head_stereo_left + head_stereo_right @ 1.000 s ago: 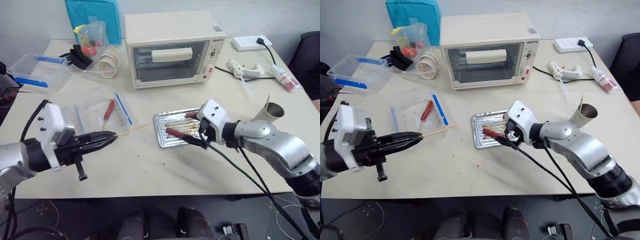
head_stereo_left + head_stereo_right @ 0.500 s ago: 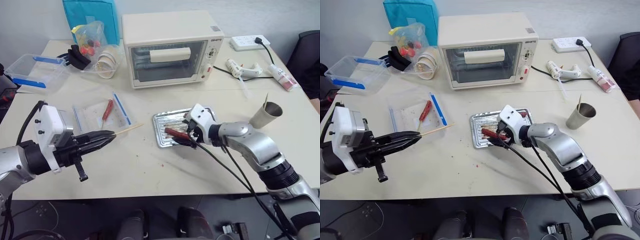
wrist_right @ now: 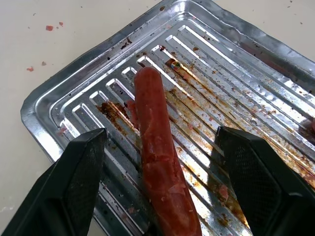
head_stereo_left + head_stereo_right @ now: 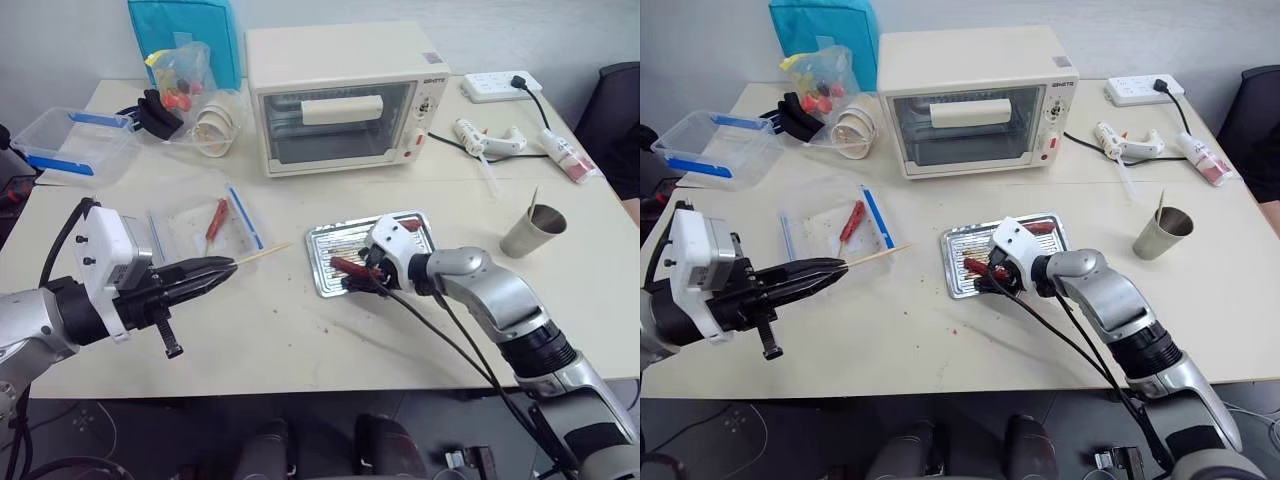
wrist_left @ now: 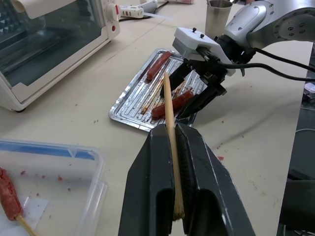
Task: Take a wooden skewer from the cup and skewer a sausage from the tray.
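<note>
**A:** Where did we find the sausage (image 3: 160,167) relative to the right gripper (image 3: 162,196)?

**B:** It lay directly between that gripper's two black fingers (image 3: 74,182), on the ridged base of the tray (image 3: 236,29). The fingers stood wide, one on each side, with a clear gap to the meat on both (so nothing was gripped yet). The sausage's long axis ran along the line the fingers pointed, its rounded far end toward the left edge of the tray.

**A:** And the wooden skewer (image 5: 169,123)?

**B:** We saw it clamped in the left gripper (image 4: 215,270), whose fingers were closed tight on the stick. Its free end pointed across the surface (image 4: 300,330) toward the tray, but stayed well apart from it. The right arm was by far the nearer to the sausage.

**A:** How did the sausage look?

**B:** Thin, dark red-brown, glossy, with a slightly wrinkled skin, lying among brown grease marks. A second, lighter sausage (image 5: 158,65) rested near the tray's far rim. We judged that the next move turned on the right fingers closing across the sausage's width.
</note>
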